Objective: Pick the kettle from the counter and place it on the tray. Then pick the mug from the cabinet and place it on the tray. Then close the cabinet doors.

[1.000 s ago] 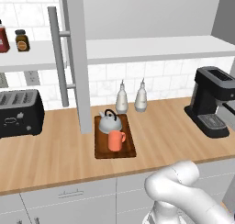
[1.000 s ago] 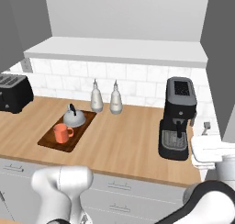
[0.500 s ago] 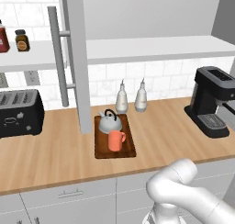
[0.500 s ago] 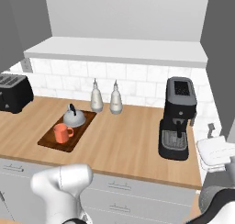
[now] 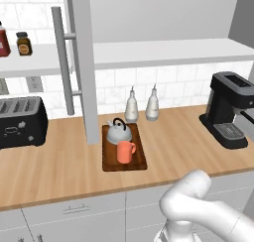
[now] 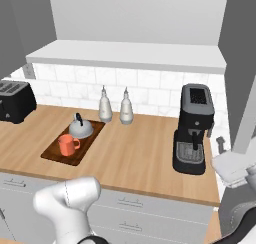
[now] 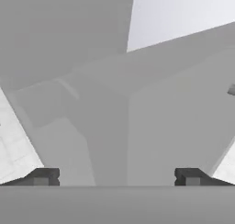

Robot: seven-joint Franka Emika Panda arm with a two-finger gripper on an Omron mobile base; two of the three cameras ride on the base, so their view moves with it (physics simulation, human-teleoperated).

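Observation:
The silver-grey kettle (image 5: 119, 131) (image 6: 80, 129) and the orange mug (image 5: 125, 151) (image 6: 66, 144) both stand on the dark-brown tray (image 5: 141, 162) (image 6: 76, 158), which lies on the light-wood counter (image 5: 59, 171) (image 6: 135, 158). The mug is in front of the kettle. The cabinet's left door (image 5: 82, 62) stands swung out over the counter, bar handle (image 5: 62, 57) showing. A grey door panel (image 6: 240, 58) stands at the right. My gripper (image 7: 117, 177) is open and empty, facing plain grey surfaces close up. My arm reaches to the far right, beside the coffee machine.
Two white bottles (image 5: 141, 104) (image 6: 115, 106) stand behind the tray. A black toaster (image 5: 20, 122) (image 6: 15, 100) is at the left and a black coffee machine (image 5: 229, 117) (image 6: 194, 128) at the right. Jars (image 5: 22, 43) sit on the white shelf (image 5: 163, 52).
The arm has shifted only slightly at the right. Kettle, mug and the open door stand as before, and the gripper stays open.

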